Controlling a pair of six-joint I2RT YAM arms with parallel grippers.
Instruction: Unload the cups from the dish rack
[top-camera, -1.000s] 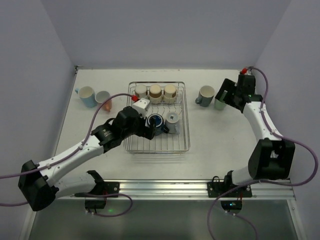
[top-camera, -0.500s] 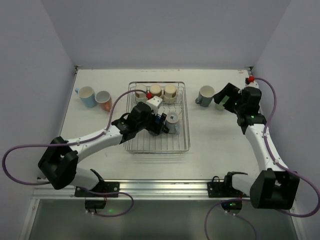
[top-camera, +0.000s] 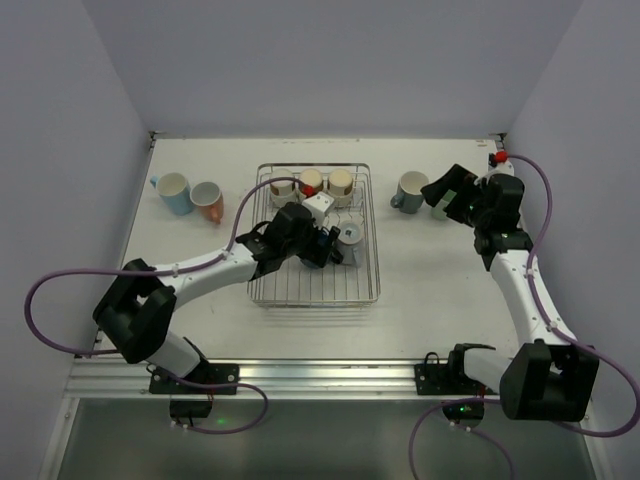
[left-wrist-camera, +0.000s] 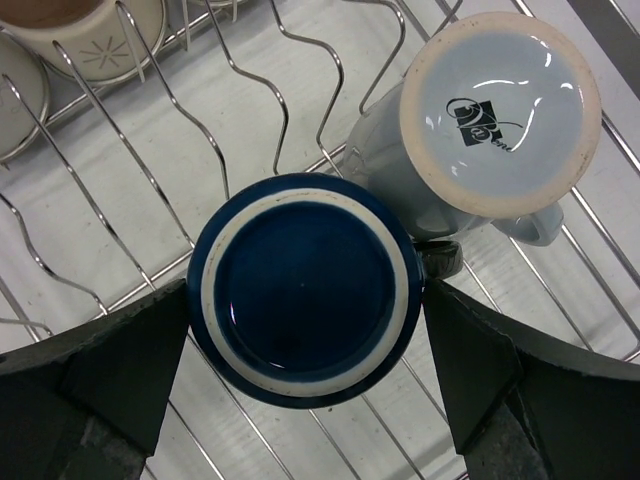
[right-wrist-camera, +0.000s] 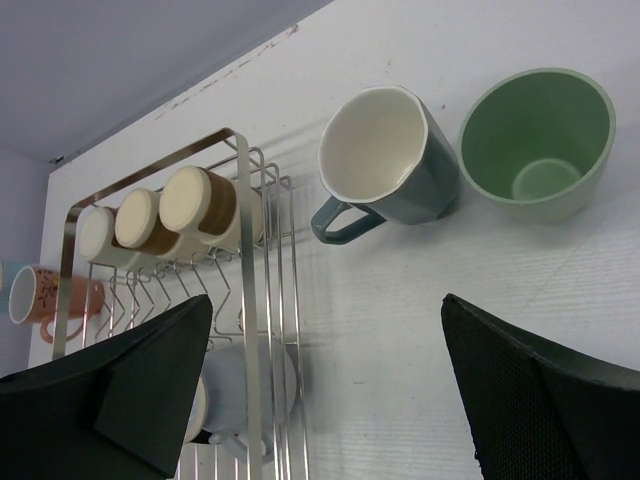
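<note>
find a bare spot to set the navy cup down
Widest: table between the dish rack's right rim and the right arm, nearer than the grey mug. Also the strip in front of the rack. Crowded: left side, with light blue mug, salmon mug and left arm.

Upside-down navy cup (left-wrist-camera: 303, 275) sits on dish rack (left-wrist-camera: 150, 130) wires, left pincer (left-wrist-camera: 305, 300) straddling it, fingers (left-wrist-camera: 110, 370) close at both sides. Inverted pale blue-grey mug (left-wrist-camera: 500, 110) touches it upper right. cream cups (left-wrist-camera: 95, 40) top left.
</note>
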